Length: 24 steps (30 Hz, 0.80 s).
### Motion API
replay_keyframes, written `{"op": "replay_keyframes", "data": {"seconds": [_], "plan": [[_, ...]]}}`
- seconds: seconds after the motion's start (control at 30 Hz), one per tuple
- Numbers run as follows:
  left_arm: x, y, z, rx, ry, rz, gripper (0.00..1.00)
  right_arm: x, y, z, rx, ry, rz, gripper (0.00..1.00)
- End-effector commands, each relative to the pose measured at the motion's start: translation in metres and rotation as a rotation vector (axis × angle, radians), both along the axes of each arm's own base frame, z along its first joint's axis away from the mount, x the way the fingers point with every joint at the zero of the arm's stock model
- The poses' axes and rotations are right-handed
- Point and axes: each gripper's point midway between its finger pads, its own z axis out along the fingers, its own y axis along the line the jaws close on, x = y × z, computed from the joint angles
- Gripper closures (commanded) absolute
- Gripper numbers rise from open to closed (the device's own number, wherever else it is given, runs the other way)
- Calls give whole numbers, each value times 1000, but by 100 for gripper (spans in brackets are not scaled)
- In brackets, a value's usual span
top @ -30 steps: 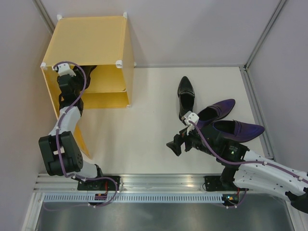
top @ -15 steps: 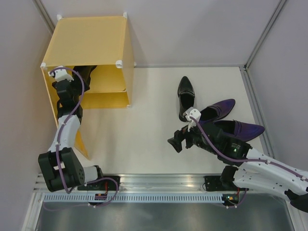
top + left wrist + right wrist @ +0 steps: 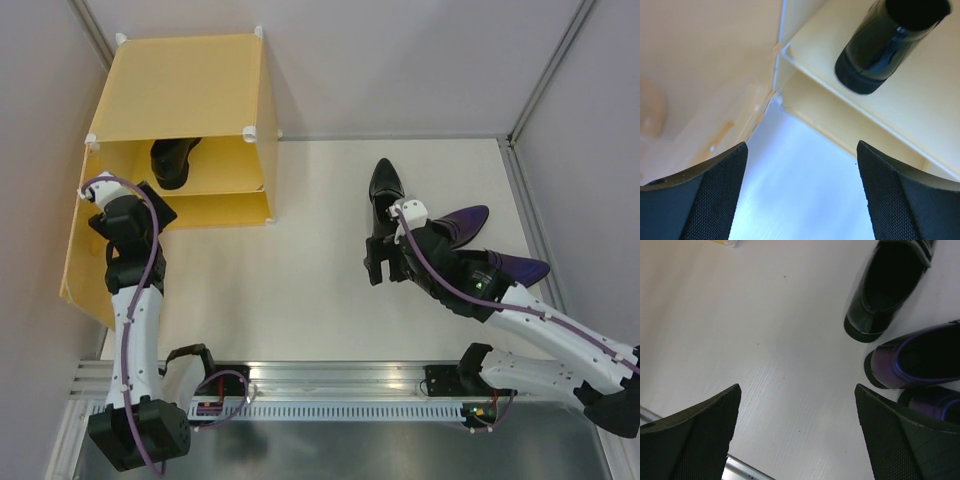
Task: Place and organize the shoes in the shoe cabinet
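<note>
Gaping wide, my left tool (image 3: 800,150) faces a glossy black pointed loafer (image 3: 875,55) on the yellow-orange plastic cabinet (image 3: 705,65) shelf. My right tool (image 3: 797,390), likewise spread, has another black loafer (image 3: 885,295) and two dark purple loafers (image 3: 920,360) ahead-right on the white worktop (image 3: 765,340).

Cabinet (image 3: 190,85) yellow-orange, corner connectors (image 3: 250,131) white. Shelf loafer (image 3: 172,160) glossy black. Desk loafer (image 3: 385,190) black, pair beside it (image 3: 465,220) dark purple. Desk (image 3: 300,270) white.
</note>
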Motion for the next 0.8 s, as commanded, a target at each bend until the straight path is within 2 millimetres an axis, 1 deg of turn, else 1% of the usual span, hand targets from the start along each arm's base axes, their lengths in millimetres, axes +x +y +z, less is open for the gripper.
{"op": "replay_keyframes", "data": {"seconds": [0.0,0.03,0.07,0.1,0.13,0.17,0.2,0.23,0.27,0.3,0.33,0.37,0.4,0.43,0.47,0.5,0.53,0.57,0.6,0.63,0.67,0.7,0.73,0.77], "plan": [[-37,8,-21,-67,123,129,8,27,-30,-2,-47,34,-145,2],[-45,5,-29,-92,152,138,7,34,-34,-2,-39,36,-166,2],[-49,4,-32,-105,161,142,6,47,-48,0,-32,39,-223,2],[-52,4,-35,-117,166,149,6,55,-52,-4,-38,53,-245,2],[-56,1,-42,-133,186,146,6,61,-55,-7,-41,67,-261,2],[-60,0,-40,-132,174,142,6,69,-59,-4,-33,64,-283,3],[-62,-2,-41,-132,174,137,6,80,-66,-12,-47,90,-320,6],[-66,-2,-43,-125,183,132,6,88,-65,-9,-29,89,-326,7],[-70,-2,-39,-117,162,134,6,97,-72,-11,-23,98,-355,8],[-72,-4,-37,-114,155,131,6,106,-72,-21,-30,128,-365,10],[-73,-6,-38,-117,149,118,5,113,-67,-23,-2,138,-354,11],[-75,-7,-38,-117,143,111,5,125,-78,-24,10,145,-395,11],[-77,-9,-34,-115,123,103,5,135,-80,-37,1,178,-411,13],[-78,-11,-36,-115,126,91,5,143,-81,-39,12,183,-421,13],[-79,-13,-35,-113,120,82,4,153,-85,-38,38,189,-434,14],[-80,-15,-33,-110,109,67,4,160,-86,-51,27,222,-445,14],[-80,-20,-34,-117,103,42,3,167,-86,-54,33,226,-448,14],[-80,-23,-33,-120,93,27,2,176,-85,-53,48,227,-451,14],[-83,-25,-32,-118,78,16,2,182,-84,-66,32,257,-453,14],[-84,-28,-32,-120,72,0,1,187,-82,-70,31,265,-452,14],[-85,-30,-34,-119,69,-5,1,195,-80,-68,35,262,-455,14],[-86,-32,-35,-117,64,-15,1,201,-79,-82,20,291,-466,15],[-88,-33,-39,-116,60,-18,1,205,-78,-87,16,301,-470,15],[-89,-34,-39,-111,52,-19,1,213,-77,-88,21,300,-478,15]]}}
